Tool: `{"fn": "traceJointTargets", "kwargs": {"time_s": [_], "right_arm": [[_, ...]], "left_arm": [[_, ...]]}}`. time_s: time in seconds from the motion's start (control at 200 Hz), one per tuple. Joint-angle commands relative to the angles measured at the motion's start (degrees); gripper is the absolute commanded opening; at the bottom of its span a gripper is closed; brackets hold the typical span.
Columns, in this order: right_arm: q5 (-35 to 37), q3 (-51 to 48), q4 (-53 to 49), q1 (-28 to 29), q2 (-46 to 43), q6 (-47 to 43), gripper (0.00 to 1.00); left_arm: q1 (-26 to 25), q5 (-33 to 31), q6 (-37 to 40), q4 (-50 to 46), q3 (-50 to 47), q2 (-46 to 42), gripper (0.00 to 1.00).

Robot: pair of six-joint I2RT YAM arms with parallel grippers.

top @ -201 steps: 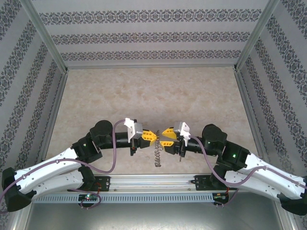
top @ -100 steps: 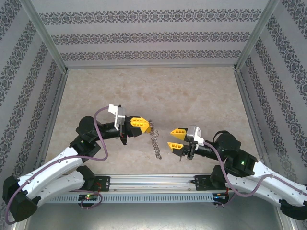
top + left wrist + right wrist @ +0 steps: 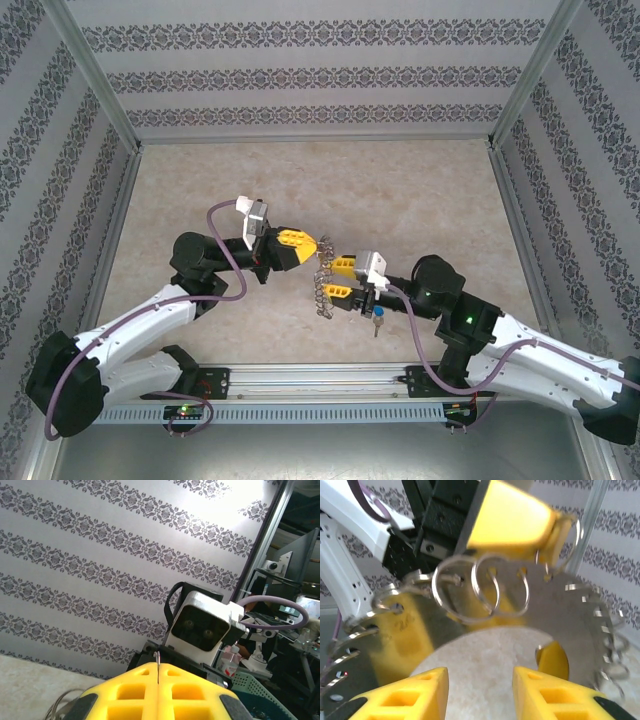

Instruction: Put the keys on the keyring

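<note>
Top external: arms (image 3: 140, 330) angled toward keyring (image 3: 322, 285)

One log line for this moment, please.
left gripper: shut on keyring rim | right gripper: open, facing the ring's hole

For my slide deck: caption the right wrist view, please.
Left gripper shut on the keyring rim; right gripper open, facing its hole.
</note>
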Motion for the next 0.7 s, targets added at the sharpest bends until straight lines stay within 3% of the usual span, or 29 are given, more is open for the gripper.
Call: {"fn": "traceJointTargets", "kwargs": {"time_s": [0.0, 0.694], "right_arm": [[-1.80, 1.80, 4.81, -0.25, -0.20, -1.21, 0.39], [-4.50, 1.30, 8.31, -0.25, 0.25, 0.60, 0.39]], "left_arm": [[0.83, 2.01, -2.87, 8.83, 0.87, -0.14, 0.00], [1.36, 2.64, -5.90, 12.69, 0.86, 0.49, 0.00]]}}
